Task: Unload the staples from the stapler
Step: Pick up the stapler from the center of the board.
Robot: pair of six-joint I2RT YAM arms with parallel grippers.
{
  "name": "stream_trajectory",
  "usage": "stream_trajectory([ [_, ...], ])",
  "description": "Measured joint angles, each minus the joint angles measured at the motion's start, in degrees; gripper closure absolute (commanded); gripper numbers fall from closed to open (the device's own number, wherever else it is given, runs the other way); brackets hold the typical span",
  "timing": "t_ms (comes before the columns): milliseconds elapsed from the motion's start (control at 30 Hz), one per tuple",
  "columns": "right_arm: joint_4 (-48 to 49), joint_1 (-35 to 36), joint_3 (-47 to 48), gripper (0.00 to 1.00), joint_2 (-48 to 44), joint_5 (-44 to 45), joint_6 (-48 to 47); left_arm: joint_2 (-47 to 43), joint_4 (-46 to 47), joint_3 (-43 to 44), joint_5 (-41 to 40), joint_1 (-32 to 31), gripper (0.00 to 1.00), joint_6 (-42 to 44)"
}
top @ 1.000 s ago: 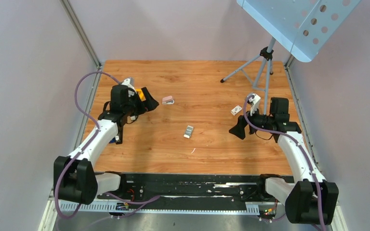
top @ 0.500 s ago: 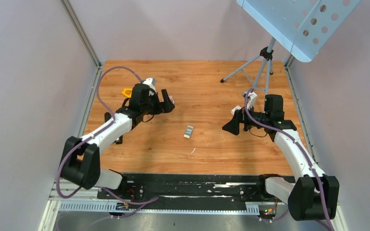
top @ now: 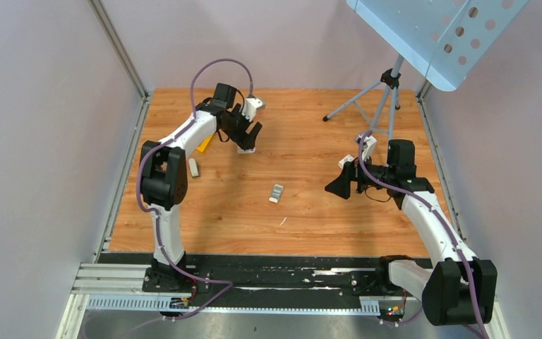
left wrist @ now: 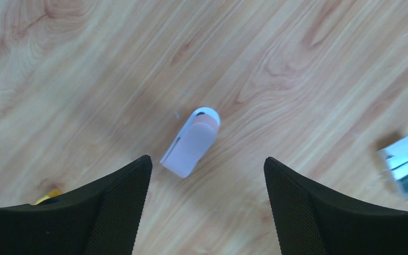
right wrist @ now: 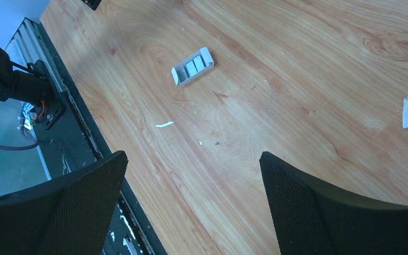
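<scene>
Left wrist view shows the pink stapler lying flat on the wooden table, its rounded end aimed toward 1 o'clock. The left gripper hangs above it with fingers spread apart, one on either side, touching nothing. A small tray of staples sits at 3 o'clock from the stapler, well apart. The right gripper is also spread wide and empty, with the tray at its 12 o'clock.
</scene>
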Motion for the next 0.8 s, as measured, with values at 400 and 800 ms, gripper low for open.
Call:
stream_trajectory([
  [400, 0.3, 0.0, -0.1, 0.0, 0.0, 0.0, -0.2, 5.7, -7.9, 6.9, -3.9, -1.4, 0.4, 16.1],
  [800, 0.3, 0.0, -0.1, 0.0, 0.0, 0.0, -0.3, 8.6, -7.5, 7.4, -5.5, -3.1, 0.59, 18.4],
])
